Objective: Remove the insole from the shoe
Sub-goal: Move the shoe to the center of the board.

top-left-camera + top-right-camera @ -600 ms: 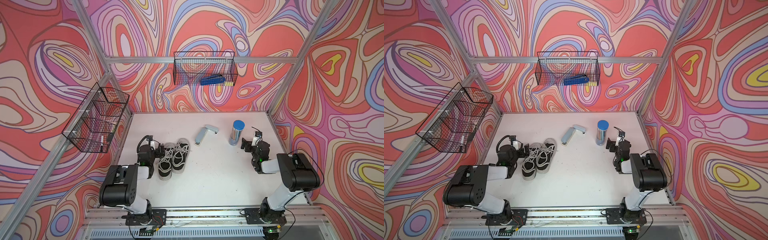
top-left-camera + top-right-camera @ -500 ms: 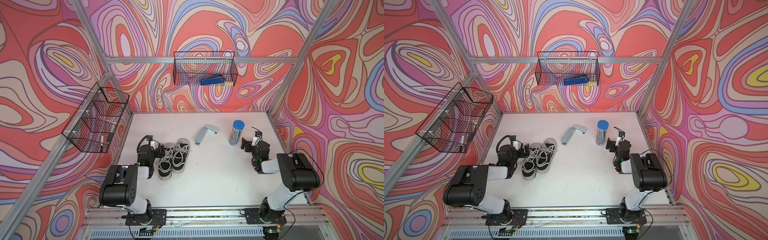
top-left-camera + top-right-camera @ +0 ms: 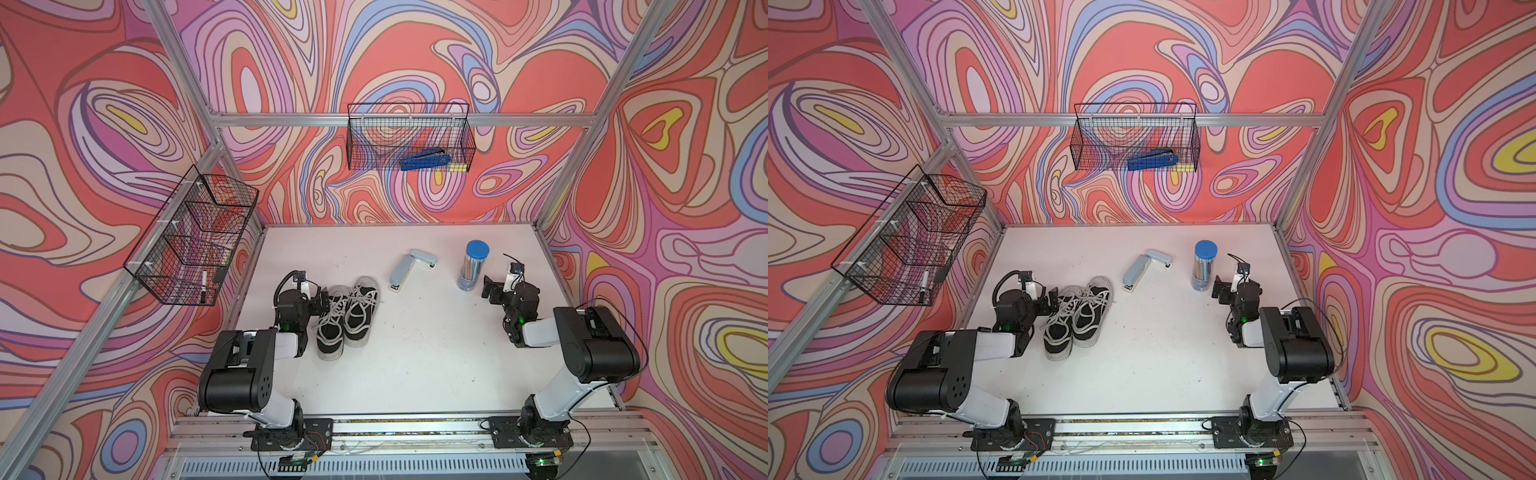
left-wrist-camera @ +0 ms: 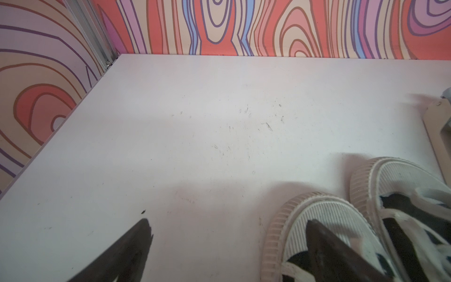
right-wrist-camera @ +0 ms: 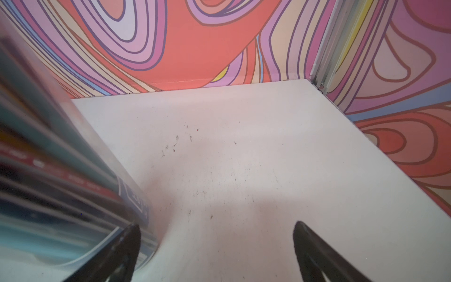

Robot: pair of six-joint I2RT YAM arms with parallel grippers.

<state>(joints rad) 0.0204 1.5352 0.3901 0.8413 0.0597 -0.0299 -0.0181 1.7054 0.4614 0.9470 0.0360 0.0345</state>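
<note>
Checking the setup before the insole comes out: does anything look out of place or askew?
The grey stapler lies swung open on the table; the shoes have loose, sprawling laces. Nothing looks spilled or damaged.

delta: none visible | left end effector (image 3: pixel 320 301), right end effector (image 3: pixel 498 289), shoes (image 3: pixel 347 320): no shift detectable in both top views | wrist views: no earlier frames to compare

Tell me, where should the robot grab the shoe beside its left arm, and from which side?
Probably the heel rim of that shoe, from above on the robot's side. Its toe cap points away from the robot and loose laces cover the middle, so the bare heel end is the clearest edge for the open left gripper.
</note>
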